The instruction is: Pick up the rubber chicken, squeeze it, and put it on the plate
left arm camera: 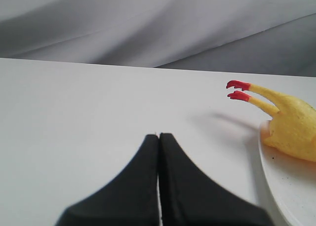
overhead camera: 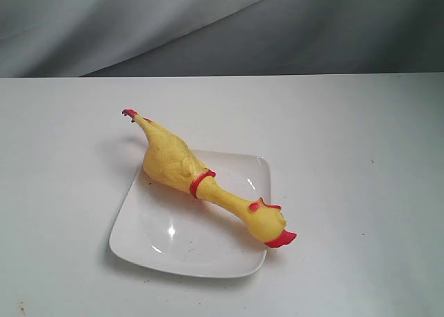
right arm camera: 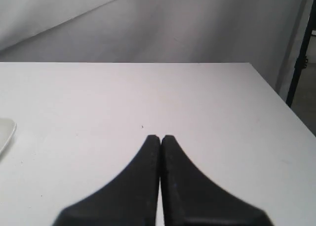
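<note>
Yellow rubber chicken (overhead camera: 182, 166) is laid across white square plate (overhead camera: 180, 251), head out of left wrist view; both jaws are pressed together, empty.

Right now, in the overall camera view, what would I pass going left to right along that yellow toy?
Along the rubber chicken: red feet → red neck ring → head. The plate lies under it, overlapping, so it has no clear place in the order.

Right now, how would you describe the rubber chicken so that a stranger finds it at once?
On the white table lies one white square plate. Diagonally across it rests the rubber chicken, its head and red feet past the rim. It is the only yellow thing in view.
</note>
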Tool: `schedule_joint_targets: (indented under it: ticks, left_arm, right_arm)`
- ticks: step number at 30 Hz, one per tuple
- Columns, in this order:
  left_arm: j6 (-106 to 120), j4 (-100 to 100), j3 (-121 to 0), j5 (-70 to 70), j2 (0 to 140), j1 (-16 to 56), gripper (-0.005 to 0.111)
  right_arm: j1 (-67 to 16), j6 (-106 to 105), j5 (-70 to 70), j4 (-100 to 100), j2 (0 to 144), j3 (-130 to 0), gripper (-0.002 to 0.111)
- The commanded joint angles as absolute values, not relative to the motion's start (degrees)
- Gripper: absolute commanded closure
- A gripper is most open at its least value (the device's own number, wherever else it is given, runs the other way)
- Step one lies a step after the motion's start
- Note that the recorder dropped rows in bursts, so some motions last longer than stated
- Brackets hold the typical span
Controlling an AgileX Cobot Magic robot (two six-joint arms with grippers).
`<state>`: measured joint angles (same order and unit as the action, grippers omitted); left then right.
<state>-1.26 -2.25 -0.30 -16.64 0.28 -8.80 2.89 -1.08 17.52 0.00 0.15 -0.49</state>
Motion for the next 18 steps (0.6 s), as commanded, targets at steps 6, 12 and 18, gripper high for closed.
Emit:
schedule_joint_targets:
  ticks: [6,12,18]
  left_arm:
    - [-1.24,-2.48,0.00,-16.28,0.00,-8.68,0.106]
    - [-1.24,-2.48,0.00,-16.28,0.00,-8.68,0.106]
    - [-1.24,-2.48,0.00,-16.28,0.00,-8.68,0.106]
  right_arm:
    - [2.87,-1.41,18.85,0.86,0.00,0.00,0.108]
    - [2.87,-2.91,19.11,0.86,0.00,0.00,0.108]
    - [2.87,-2.91,19.11,0.86,0.00,0.00,0.108]
